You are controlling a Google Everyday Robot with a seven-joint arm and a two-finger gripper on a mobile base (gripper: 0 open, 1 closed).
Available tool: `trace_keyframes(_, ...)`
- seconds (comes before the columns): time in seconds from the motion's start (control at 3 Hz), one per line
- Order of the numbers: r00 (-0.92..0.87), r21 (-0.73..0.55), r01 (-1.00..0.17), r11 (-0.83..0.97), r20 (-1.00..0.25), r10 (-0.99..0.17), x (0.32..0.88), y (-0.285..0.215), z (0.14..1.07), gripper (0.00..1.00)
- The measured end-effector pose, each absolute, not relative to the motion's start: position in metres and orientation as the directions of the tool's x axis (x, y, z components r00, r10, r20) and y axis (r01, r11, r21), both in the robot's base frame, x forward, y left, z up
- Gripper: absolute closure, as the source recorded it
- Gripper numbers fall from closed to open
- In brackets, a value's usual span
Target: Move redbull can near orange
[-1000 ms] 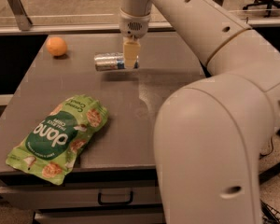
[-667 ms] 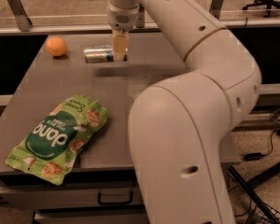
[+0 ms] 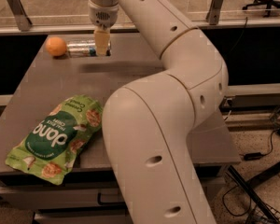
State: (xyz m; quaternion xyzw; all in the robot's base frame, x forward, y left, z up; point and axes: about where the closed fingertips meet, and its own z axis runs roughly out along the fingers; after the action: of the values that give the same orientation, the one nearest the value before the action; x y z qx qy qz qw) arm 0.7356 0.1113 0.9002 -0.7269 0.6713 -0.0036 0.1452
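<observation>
Fingers [image 3: 101, 38] of my gripper [image 3: 101, 52] clamp the redbull can [image 3: 81, 48], hiding its right end. Left of them sits the orange [image 3: 56, 46]; whether it touches the can is unclear.

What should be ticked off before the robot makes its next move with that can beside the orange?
1. The gripper is closed on the right end of the redbull can: ok.
2. The can lies close to the orange, just right of it: ok.
3. The can rests on the table: no.
4. A gap is left between can and orange: cannot tell.
5. The green snack bag is far off, near the front edge: ok.
</observation>
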Motion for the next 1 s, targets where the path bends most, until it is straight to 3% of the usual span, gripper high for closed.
trace_keyframes(1.0,0.113,-0.225,-0.972,-0.071,-0.178,-0.978,0.745,0.149,0.876,1.00)
